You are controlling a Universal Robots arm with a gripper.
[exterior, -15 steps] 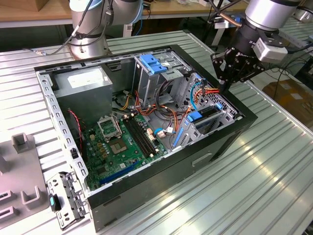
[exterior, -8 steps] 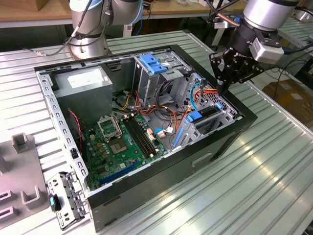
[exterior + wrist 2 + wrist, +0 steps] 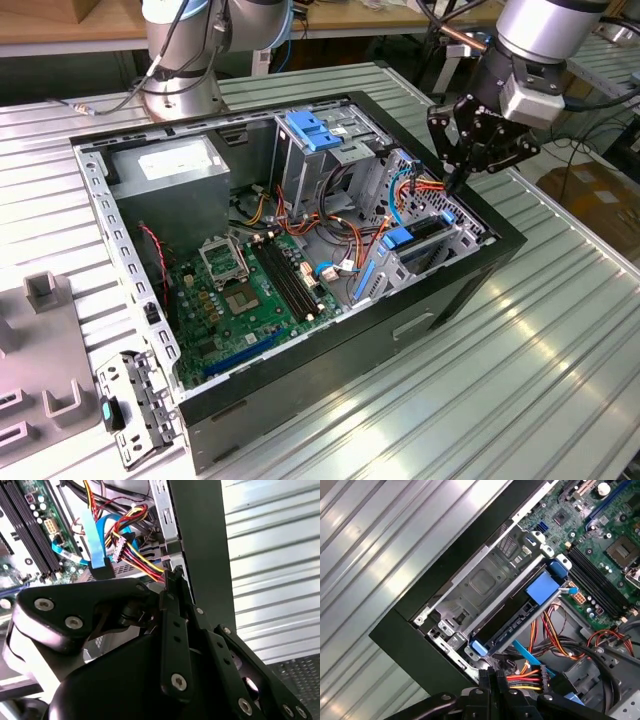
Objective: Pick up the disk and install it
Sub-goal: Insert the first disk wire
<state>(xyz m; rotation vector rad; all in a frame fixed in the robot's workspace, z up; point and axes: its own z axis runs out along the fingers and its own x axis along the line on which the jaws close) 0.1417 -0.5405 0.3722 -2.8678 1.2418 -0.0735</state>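
The disk (image 3: pixel 424 231), dark grey with bright blue rails and a blue end tab, sits slotted in the metal drive cage (image 3: pixel 450 225) at the exterior view's right end of the open computer case. In the first wrist view the disk (image 3: pixel 516 618) lies along the cage (image 3: pixel 480 582). My gripper (image 3: pixel 453 184) hangs just above the cage beside the case's wall. Its black fingers (image 3: pixel 173 575) are closed on a bundle of coloured power wires (image 3: pixel 530 677).
The open case (image 3: pixel 470 290) lies on a ribbed metal table (image 3: pixel 530 380). Inside are the motherboard (image 3: pixel 240 290), a power supply (image 3: pixel 175 165), a light-blue latch plate (image 3: pixel 315 130) and loose cables (image 3: pixel 340 235). A second arm's base (image 3: pixel 180 70) stands behind; grey fixtures (image 3: pixel 45 295) sit at the exterior view's left.
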